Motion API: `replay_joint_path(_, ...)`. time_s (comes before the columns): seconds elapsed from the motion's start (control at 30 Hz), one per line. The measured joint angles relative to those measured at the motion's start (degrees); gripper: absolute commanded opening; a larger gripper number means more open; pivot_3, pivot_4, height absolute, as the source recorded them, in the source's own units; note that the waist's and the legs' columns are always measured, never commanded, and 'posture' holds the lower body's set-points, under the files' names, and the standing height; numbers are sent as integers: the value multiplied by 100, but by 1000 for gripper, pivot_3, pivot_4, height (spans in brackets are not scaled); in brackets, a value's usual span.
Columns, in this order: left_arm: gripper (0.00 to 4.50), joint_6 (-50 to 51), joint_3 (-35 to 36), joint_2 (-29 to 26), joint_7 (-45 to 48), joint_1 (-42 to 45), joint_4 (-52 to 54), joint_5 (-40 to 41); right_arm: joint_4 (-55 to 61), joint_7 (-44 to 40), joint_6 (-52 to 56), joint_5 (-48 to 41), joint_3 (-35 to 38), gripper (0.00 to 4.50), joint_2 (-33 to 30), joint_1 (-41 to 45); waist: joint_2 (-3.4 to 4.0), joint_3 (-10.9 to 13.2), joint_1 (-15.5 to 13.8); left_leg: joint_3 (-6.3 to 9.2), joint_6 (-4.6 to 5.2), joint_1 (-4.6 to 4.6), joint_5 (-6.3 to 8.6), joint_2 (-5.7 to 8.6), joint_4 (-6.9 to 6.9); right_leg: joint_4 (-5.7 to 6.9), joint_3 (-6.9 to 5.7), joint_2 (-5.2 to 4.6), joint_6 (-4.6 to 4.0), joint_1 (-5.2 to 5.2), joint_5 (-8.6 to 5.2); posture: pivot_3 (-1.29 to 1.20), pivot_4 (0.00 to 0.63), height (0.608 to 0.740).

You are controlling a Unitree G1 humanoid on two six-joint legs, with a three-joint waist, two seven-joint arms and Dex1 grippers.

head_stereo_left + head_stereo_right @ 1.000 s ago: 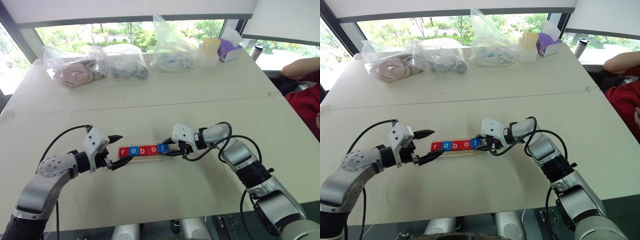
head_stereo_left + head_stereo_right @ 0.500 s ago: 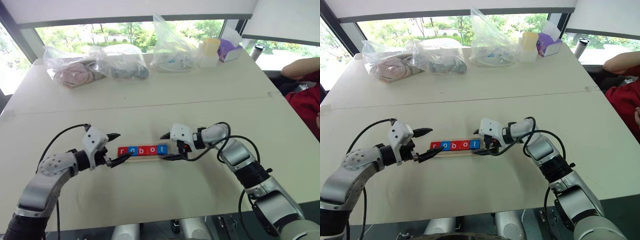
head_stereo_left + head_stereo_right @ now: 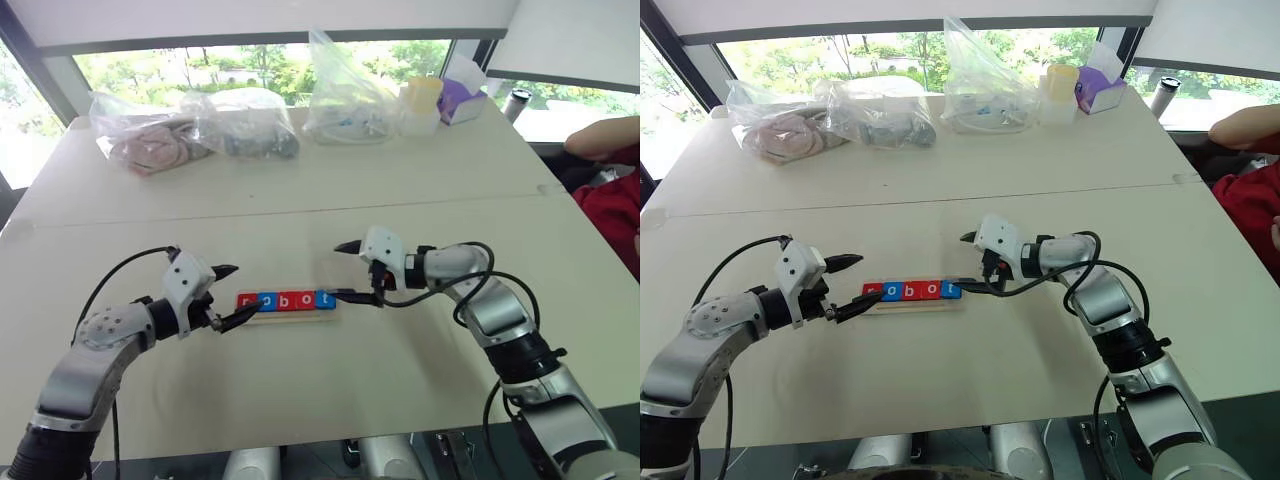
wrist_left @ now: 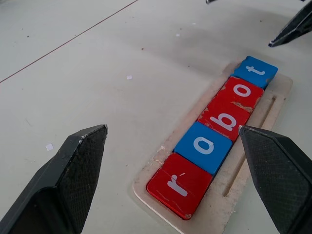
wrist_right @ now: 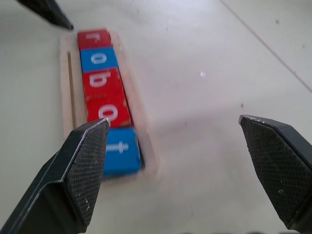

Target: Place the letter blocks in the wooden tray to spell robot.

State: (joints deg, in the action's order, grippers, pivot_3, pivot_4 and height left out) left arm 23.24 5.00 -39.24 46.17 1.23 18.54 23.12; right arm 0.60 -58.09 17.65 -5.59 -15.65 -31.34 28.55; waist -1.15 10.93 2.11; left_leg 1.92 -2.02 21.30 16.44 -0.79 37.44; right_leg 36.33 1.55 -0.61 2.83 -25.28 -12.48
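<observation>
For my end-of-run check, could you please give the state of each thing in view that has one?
letter blocks: all five lie flat in a row, spelling robot.
wooden tray: full, flat on the table.
left pincer: open, empty, at the r end.
right pincer: open, empty, by the t end.
plastic bags: lying on the far table, contents inside.

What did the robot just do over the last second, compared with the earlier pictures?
The right end effector was shut at the blue t block a second ago. It has opened, let the block go and drawn back to the right, a little higher. The left end effector stayed open at the other end of the wooden tray. All five letter blocks kept their places, spelling robot.
</observation>
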Motion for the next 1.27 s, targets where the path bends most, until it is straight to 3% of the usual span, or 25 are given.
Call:
replay_joint_path(0.7, 4500, 4, -18, 104, -32, 66, -6, -6, -445, 112, -459, 423, -248, 4379, 273, 10, 0, 0, 29, 1, 0, -3, 0, -2, 3, 8, 0, 3, 0, 0, 2, 0, 150, 740)
replay_joint_path(0.97, 4500, 23, 13, 100, -75, -68, 41, 3, -371, 124, -541, 548, -241, 4379, 44, 35, 0, 0, 23, 0, 0, -1, 0, -1, 8, 8, 0, 1, 0, 1, 2, 0, 150, 740)
replay_joint_path(1.1, 4500, 195, 345, 42, -115, -367, 119, 153, 192, 172, -115, 401, 171, 4379, -277, -177, 0, 0, 11, 2, 0, 0, 0, -2, 9, 8, 0, 1, 0, 1, 1, 0, 150, 740)
replay_joint_path(1.27, 4500, 494, 1165, -69, -194, -905, 546, 529, 1511, 377, 1465, -967, 1420, 4379, -227, -861, -2, -2, 9, 4, 0, -1, 0, -5, 7, 8, -1, 2, 0, 3, 1, 0, 150, 740)
